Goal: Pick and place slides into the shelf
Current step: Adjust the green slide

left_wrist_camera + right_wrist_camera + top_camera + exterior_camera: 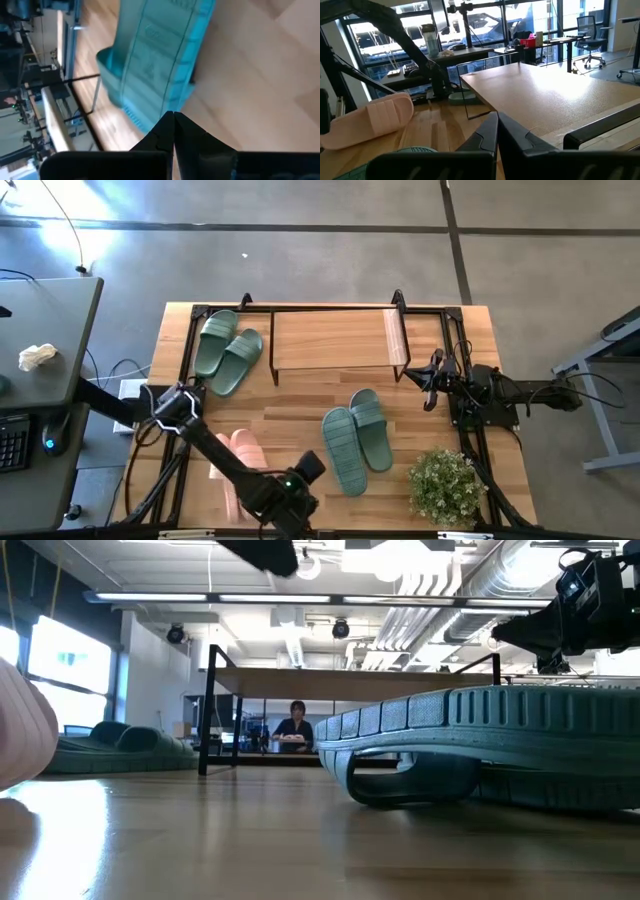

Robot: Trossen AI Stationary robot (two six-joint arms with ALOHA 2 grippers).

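Two sage-green slides (356,438) lie side by side on the tabletop's middle; the nearer one (155,55) shows a ribbed face upward. Another green pair (228,350) lies at the far left, beside the shelf (335,338). A pink pair (240,455) lies at the near left. My left gripper (316,468) hangs shut above the table, just short of the near end of the middle pair, its tips (173,118) aimed slantwise down at it. My right gripper (410,376) waits shut at the right, level, by the shelf's right end (545,100).
A potted plant (443,485) stands at the near right corner. Black frame bars (185,360) run along the table's left and right sides. A desk with a keyboard (15,442) stands left of the table. A person (295,728) sits far behind the shelf.
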